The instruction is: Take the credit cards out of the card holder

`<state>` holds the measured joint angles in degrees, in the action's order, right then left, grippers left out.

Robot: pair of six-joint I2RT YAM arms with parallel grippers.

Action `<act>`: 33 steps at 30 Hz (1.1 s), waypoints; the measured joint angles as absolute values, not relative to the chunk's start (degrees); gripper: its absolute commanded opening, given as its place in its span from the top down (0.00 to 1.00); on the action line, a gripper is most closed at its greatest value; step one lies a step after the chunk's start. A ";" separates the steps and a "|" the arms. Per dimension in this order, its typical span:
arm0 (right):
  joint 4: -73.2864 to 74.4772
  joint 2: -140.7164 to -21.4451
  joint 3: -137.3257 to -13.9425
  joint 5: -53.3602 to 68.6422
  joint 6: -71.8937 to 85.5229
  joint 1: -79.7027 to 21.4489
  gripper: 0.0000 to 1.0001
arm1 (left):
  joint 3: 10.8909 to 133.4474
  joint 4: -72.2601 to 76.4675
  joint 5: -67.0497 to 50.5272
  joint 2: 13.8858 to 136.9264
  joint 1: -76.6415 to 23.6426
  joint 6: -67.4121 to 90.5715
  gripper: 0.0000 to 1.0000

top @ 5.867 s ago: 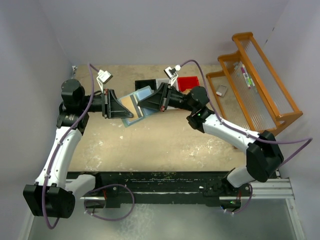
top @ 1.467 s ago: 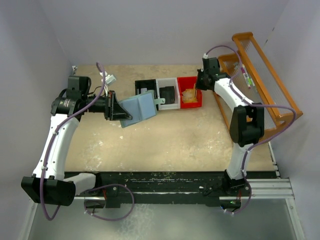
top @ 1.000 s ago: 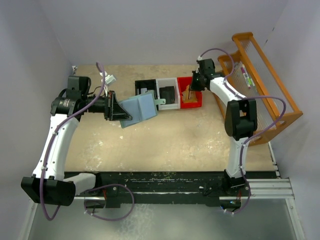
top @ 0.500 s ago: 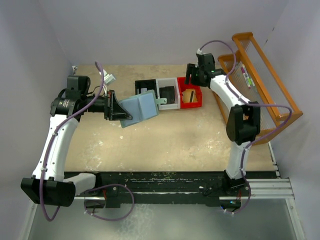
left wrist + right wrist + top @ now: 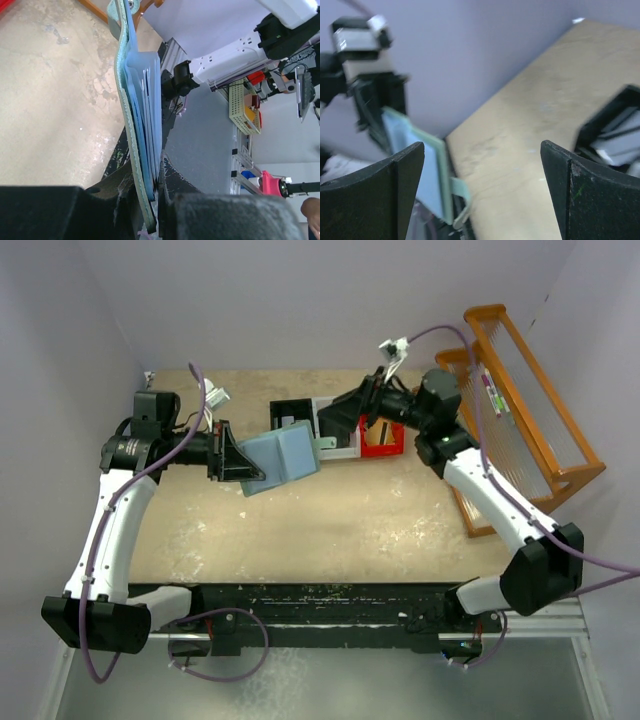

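Observation:
The pale teal card holder (image 5: 282, 457) hangs above the table, blue side up, with my left gripper (image 5: 232, 455) shut on its left end. The left wrist view has it edge-on, its teal cover (image 5: 124, 95) and blue panels (image 5: 149, 105) pinched at my left gripper (image 5: 157, 185). My right gripper (image 5: 340, 422) hovers open and empty over the bins, facing the holder (image 5: 415, 165) and its strap tab (image 5: 462, 192); both fingers (image 5: 385, 195) stand far apart. A tan-orange credit card (image 5: 377, 430) lies in the red bin (image 5: 392, 445). No card shows in the holder's slots.
A black bin (image 5: 292, 410), a white bin (image 5: 340, 448) and the red bin stand in a row at the back. The black bin (image 5: 615, 130) holds a pale flat piece. An orange wooden rack (image 5: 520, 410) fills the right side.
My right gripper opened over the red bin, left the tan-orange card there, and swung left toward the card holder. The left arm and holder stayed still.

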<state>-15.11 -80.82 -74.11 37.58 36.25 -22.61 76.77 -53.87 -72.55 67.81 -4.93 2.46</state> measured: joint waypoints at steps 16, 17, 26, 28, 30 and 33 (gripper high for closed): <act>-41.65 -81.67 -64.01 51.94 53.60 -34.81 0.35 | 76.77 -52.60 -75.22 67.79 -4.93 4.12 0.88; -40.64 -81.67 -64.07 51.42 53.08 -35.66 0.36 | 76.77 -52.40 -75.22 67.79 -4.93 4.36 0.88; -29.87 -84.25 -65.76 44.73 47.42 -41.60 0.18 | 76.77 -51.51 -74.81 67.79 -4.93 5.50 0.88; -29.41 -84.27 -65.76 43.83 46.83 -42.28 0.30 | 76.77 -51.51 -74.81 67.79 -4.93 5.58 0.88; -29.45 -84.27 -65.76 42.89 46.52 -42.59 0.51 | 76.77 -51.48 -74.94 67.79 -4.93 5.89 0.88; -29.52 -84.36 -65.76 42.46 46.87 -42.74 0.76 | 76.82 -51.35 -75.00 67.77 -4.91 6.39 0.84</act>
<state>-29.52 -84.36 -65.76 42.46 46.87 -42.74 76.82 -51.35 -75.00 67.77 -4.91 6.39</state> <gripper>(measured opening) 0.475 0.176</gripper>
